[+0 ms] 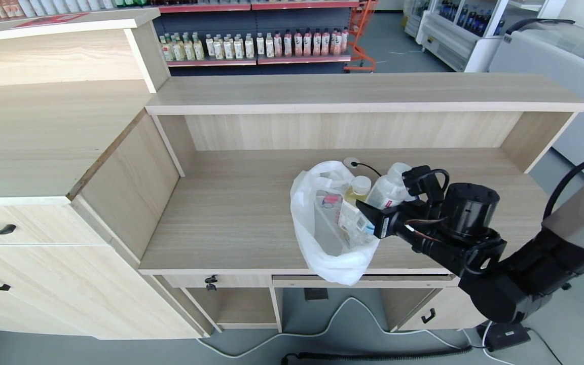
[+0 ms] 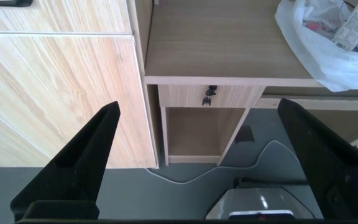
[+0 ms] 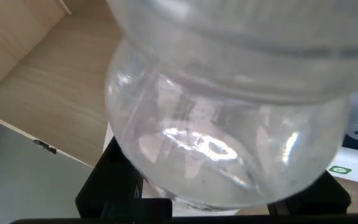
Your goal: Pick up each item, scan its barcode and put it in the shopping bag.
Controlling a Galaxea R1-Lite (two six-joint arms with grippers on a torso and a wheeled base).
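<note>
Clear bottle [image 1: 387, 188], white cap, red-edged label, is tilted with the cap up and away from the robot. It sits in the right gripper [image 1: 396, 197], whose dark fingers [image 1: 373, 220] are clamped across the body. Right wrist view: the transparent bottle base [image 3: 229, 124] is close to the lens, with a finger [image 3: 120, 186] against it.

Position: over the right rim of the white shopping bag [image 1: 317, 243]. Can't tell if the bottle touches the plastic.

The bag stands with its mouth open on the counter [image 1: 231, 213], at the front edge, its bottom bulging over the lip. Inside is a yellow-liquid bottle [image 1: 357, 191] with a white cap, just beside the held one, plus other packs too crumpled into the plastic to identify.

Behind the bag, a round cable port [image 1: 351, 162] with a black lead.

Left gripper [image 2: 197, 162] has its jaws spread wide with nothing between them. It is held above counter [image 2: 216, 43] height, facing the key in the drawer lock [image 2: 210, 93] and a white floor cable [image 2: 191, 177]. The bag [image 2: 328, 56] shows at that frame's corner.

Background: drinks shelf [image 1: 256, 45], freezers [image 1: 550, 50].
</note>
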